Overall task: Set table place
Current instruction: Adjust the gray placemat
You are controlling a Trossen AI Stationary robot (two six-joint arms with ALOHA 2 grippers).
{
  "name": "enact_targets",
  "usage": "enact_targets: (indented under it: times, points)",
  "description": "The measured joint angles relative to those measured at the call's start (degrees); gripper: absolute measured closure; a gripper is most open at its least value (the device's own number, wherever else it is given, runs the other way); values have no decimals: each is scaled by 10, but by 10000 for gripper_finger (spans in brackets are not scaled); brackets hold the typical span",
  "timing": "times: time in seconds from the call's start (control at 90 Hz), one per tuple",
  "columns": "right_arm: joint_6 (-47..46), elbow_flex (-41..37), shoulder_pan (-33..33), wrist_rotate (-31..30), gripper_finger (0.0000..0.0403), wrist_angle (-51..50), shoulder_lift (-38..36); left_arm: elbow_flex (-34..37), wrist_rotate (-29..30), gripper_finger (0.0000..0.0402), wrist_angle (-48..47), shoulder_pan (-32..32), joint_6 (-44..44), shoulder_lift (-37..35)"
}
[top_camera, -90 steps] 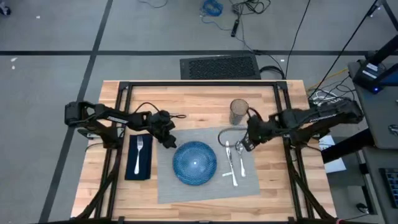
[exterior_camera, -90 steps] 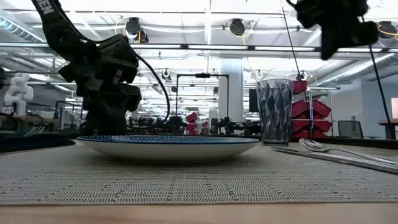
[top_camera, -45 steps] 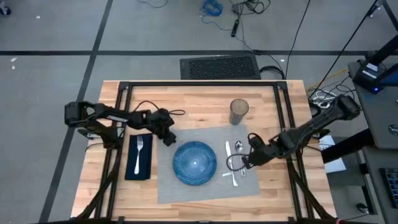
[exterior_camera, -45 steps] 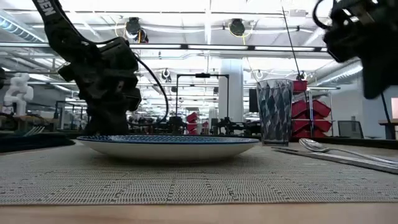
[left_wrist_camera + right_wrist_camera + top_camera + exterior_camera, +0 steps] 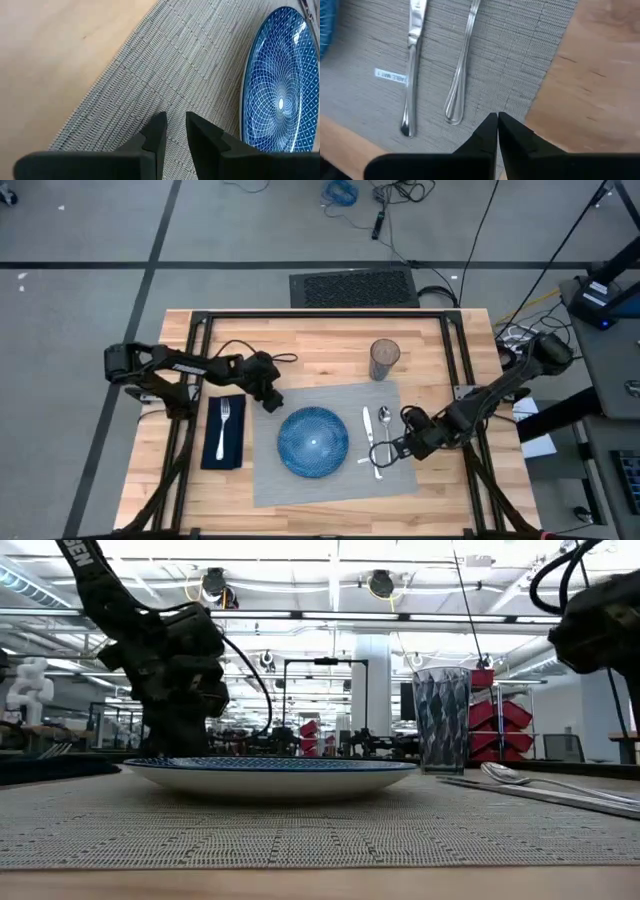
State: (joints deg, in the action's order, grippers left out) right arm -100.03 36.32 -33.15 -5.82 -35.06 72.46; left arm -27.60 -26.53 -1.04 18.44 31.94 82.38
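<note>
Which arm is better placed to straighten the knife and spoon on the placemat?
The right arm. Its tool sits at the handle ends of the knife and spoon. The left tool is across the blue plate, at the placemat's far corner.
</note>
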Motion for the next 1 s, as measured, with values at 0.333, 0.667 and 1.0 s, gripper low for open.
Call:
enact_targets:
  times: [0.333,0.667,1.0]
  points:
    - [2,0,0,13,403,50,54,-118,146,341,-291,-70,-145,-38]
    - [4,0,0,17,403,53,65,-91,202,341,-323,-96,-159,-38]
    - [6,0,0,17,403,54,72,-62,222,341,-255,-88,-174,-37]
